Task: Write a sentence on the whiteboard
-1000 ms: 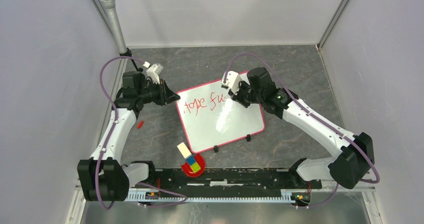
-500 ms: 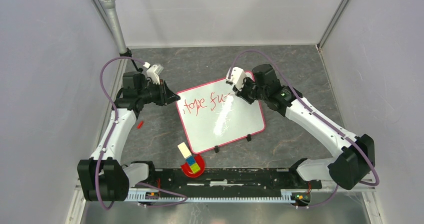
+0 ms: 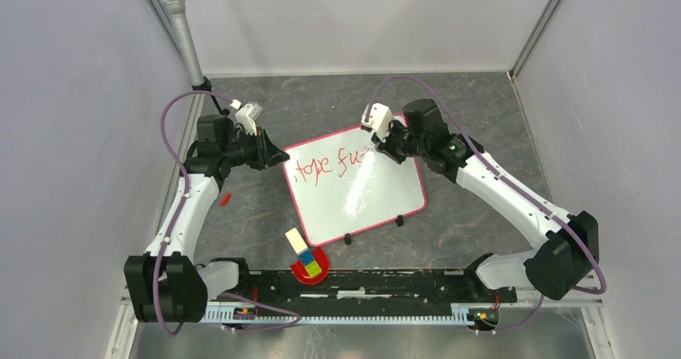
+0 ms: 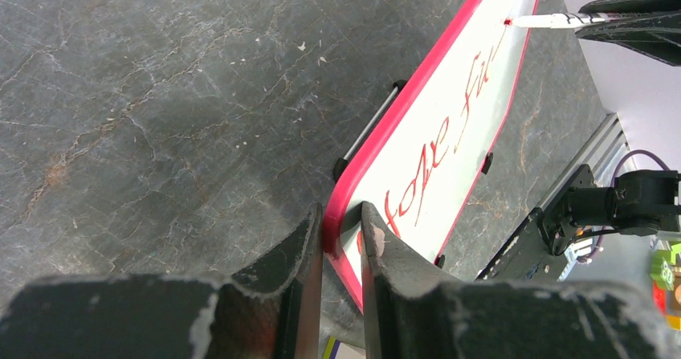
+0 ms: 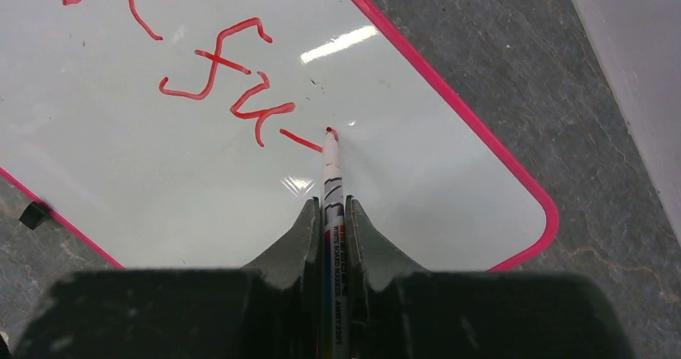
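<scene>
Whiteboard [image 3: 353,186] is propped up above the dark grey marbled table [image 3: 482,118], mid-workspace between the two arms and rotated, so its near-left corner is pointing toward the bases. Two black clips [image 3: 347,238] are sitting on its near edge. Left end effector [image 4: 341,238] is reaching in from the left and clamping the board's pink border at the left corner: in the left wrist view one finger is sitting on each side of the rim, both touching it, jaws nearly closed on that edge. Right end effector [image 5: 329,206] is coming in over the far right part of the board, jaws pinched tight on a white marker [image 5: 332,174] that is running out between the fingers. The marker's red tip is pointing at the end of the last short stroke; can't tell whether it is touching the surface or hovering just off it. Red handwriting [image 3: 329,169] is running across the far half of the board and reads roughly "hope fu", then a short dash. The lower right part of the board is only showing glare. Off the board, a small red cap [image 3: 225,200] is lying on the table beside the left forearm. A red horseshoe-shaped piece [image 3: 309,264] with a multicoloured cube and a cream block on it is sitting just in front of the base rail, near the board's near corner.
</scene>
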Motion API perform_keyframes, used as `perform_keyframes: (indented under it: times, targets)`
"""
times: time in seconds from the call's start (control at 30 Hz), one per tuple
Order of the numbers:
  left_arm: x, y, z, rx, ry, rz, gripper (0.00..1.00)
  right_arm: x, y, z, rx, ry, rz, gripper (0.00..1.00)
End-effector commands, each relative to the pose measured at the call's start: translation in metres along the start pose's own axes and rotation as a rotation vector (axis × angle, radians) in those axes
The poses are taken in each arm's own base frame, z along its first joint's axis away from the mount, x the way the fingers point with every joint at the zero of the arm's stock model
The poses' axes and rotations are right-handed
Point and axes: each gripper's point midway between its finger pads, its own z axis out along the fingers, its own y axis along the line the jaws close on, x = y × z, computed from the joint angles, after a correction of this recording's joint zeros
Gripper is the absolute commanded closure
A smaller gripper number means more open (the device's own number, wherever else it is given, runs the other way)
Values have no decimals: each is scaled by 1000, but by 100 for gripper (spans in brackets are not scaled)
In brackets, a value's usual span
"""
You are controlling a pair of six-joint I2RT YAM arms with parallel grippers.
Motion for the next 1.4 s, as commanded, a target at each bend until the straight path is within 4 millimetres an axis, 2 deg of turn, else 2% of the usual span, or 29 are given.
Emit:
perform_keyframes:
  times: [0.0, 0.3, 0.43, 0.57, 0.93, 1.17, 1.37]
  targets:
    - [8, 4, 0, -14, 25, 23, 97, -7, 7, 3, -20, -26, 2, 100]
    - [9, 4, -1, -13, 23, 26, 97, 22, 26, -2, -49, 10, 12, 100]
    - [9, 3, -1, -11, 22, 25, 97, 27, 25, -6, -35, 23, 7, 100]
    - [9, 3, -1, -11, 21, 27, 97, 20, 14, -11, 7, 25, -13, 100]
    - [8, 2, -2, -11, 19, 27, 97, -18, -18, -25, 88, -37, -40, 100]
    - [7, 2, -1, -11, 19, 24, 97, -25, -34, -20, 122, -45, -38, 100]
    - [6, 2, -1, -8, 19, 20, 97, -22, -34, -13, 116, -42, -26, 100]
